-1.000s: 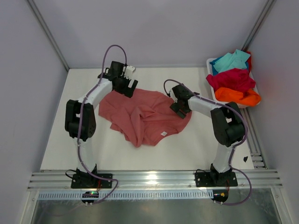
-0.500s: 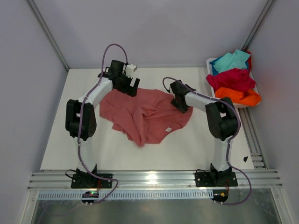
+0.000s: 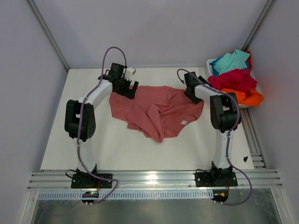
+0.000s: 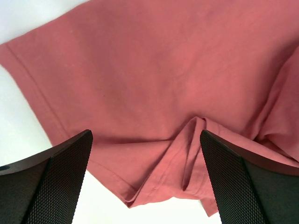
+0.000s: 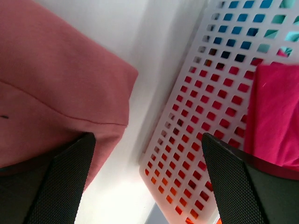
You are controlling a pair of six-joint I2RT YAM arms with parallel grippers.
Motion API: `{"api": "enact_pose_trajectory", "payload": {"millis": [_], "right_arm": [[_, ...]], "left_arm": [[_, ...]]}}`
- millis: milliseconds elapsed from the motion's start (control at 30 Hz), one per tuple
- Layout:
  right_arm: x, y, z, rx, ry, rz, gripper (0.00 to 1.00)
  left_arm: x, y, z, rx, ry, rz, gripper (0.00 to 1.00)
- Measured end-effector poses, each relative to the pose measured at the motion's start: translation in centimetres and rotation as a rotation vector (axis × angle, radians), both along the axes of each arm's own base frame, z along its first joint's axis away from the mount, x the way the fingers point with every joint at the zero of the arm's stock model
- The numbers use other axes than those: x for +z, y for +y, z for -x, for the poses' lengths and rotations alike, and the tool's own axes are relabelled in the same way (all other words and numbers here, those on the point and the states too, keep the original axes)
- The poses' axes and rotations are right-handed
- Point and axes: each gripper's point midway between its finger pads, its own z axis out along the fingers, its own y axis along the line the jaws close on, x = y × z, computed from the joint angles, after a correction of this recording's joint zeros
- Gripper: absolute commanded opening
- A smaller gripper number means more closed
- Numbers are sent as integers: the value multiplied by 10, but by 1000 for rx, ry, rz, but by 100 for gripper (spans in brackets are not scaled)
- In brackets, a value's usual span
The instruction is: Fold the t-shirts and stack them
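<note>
On white table (image 3: 117, 149), centre of the top frame: pink tee (image 3: 154, 109), laid out alone but rumpled, with ridges and tucks through the middle and the lower edge bunched to a point toward bottom centre; not flattened, no fold made. Upper right of the frame, close against the side wall: tub (image 3: 211, 63) with the rest in a heap, crimson tee (image 3: 231, 78) in the middle, orange tee (image 3: 243, 96) at the lower end, turquoise tee (image 3: 231, 60) at the upper end with blue and red ones showing around it; none taken out. No stack anywhere on the table. Judged very early in the task: one tee of about six out for spreading, all folding and stacking yet to do, about five tees to fetch from the tub. Over the pink tee's upper-left corner: left gripper (image 3: 128, 89), jaws spread wide with nothing between; in its wrist view, only hem and a raised crease of pink cloth below. At the tee's upper-right corner, just beside the tub: right gripper (image 3: 192, 94), jaws likewise wide apart and empty; in its wrist view, pink corner at left, perforated tub wall at right, a bare strip of table between. Contact with the cloth: not to be told from these views. Lower right of the tee, facing up: small white label (image 3: 184, 122).
</note>
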Motion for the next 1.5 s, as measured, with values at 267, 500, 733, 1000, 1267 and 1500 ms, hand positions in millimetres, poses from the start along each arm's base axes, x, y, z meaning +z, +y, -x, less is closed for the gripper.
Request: {"api": "enact_pose_trajectory", "payload": {"millis": [267,500,733,1000,1267,1500], "right_arm": [[4,-2,-18,-5,-38,-5,99],[-1,-1,-20,-42,-64,-92,100],[-5,4,-23,-94,-114,-222,99],[-4,5,-24,-118,-137,-254,99],[28,10,-23,-120,-194,-333,99],[106,17,-22,-96,-278,-440,99]], "left_arm": [[13,32,-10,139,-57,-4,99],[19,72,-12,314,-129,7,99],[18,97,-19,419,-141,50,99],[17,109,-21,461,-136,89,99],[15,115,-20,469,-124,98,99],[29,124,-5,369,-65,2,99]]}}
